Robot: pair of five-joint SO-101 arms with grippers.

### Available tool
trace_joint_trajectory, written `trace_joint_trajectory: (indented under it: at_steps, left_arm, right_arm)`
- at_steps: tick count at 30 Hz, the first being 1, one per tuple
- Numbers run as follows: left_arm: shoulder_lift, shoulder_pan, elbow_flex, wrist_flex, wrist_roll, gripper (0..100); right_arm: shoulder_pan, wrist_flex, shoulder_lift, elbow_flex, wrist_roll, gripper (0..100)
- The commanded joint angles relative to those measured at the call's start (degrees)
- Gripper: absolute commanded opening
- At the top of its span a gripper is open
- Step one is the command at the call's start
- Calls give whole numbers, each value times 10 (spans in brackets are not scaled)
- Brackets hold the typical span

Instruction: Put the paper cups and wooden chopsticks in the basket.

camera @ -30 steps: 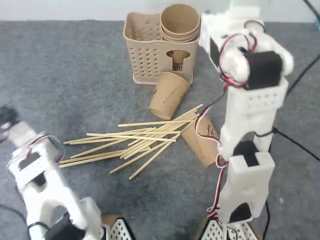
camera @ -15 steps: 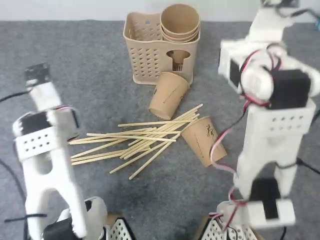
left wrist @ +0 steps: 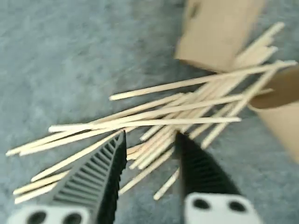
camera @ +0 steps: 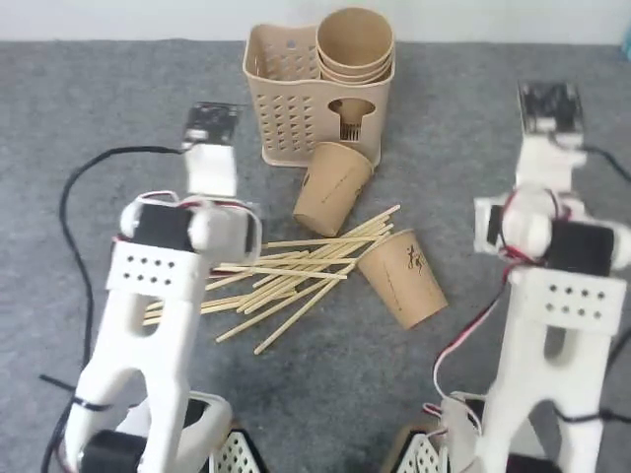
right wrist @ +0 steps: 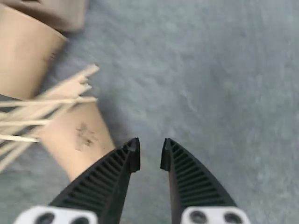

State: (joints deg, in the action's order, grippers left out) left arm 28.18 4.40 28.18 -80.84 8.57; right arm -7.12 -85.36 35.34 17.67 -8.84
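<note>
A tan basket (camera: 296, 108) stands at the far side of the grey worktop (camera: 118, 118), and a stack of paper cups (camera: 355, 44) already sits upright in its right-hand end. Just in front, a tilted cup (camera: 333, 187) leans with its rim against the basket's front wall. The wooden chopsticks (camera: 286, 271) lie in a loose, fanned heap on the worktop between the two arms, none of them in the basket. A second loose cup (camera: 402, 278) lies on its side at the heap's right end (a few stick ends touch it).

The left arm (camera: 163, 296) rises over the left part of the heap. Its wrist camera shows the left gripper (left wrist: 150, 149) above the chopsticks, its dark ribbed fingers (left wrist: 100, 182) well apart with nothing between them.

The right arm (camera: 552, 296) stands to the right of the fallen cup. The right gripper (right wrist: 150, 151) hangs over bare worktop just beside that cup, its fingers (right wrist: 107, 182) parted only by a narrow gap and holding nothing.
</note>
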Motion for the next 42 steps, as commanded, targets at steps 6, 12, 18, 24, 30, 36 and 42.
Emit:
trace_joint_trajectory:
  at_steps: [6, 12, 18, 24, 30, 36, 42]
  left_arm:
    - [-79, 108, -113, -20, -37, 242]
    - [-276, 142, -269, -81, -55, 242]
    - [-433, 204, -443, -148, -96, 244]
    - [-523, 261, -589, -196, -149, 245]
    - [-565, 295, -611, -183, -171, 245]
    - [-618, 286, -612, -180, -175, 243]
    - [-640, 278, -614, -169, -175, 242]
  right_arm:
    - [-123, 202, 137, 338, -55, 95]
    - [-128, 280, 145, 455, -53, 95]
    - [-130, 362, 145, 531, -56, 95]
    - [-138, 394, 145, 549, -57, 95]
    - [-138, 396, 145, 550, -57, 95]
    - [-138, 395, 145, 550, -57, 95]
    - [-138, 394, 145, 550, -57, 95]
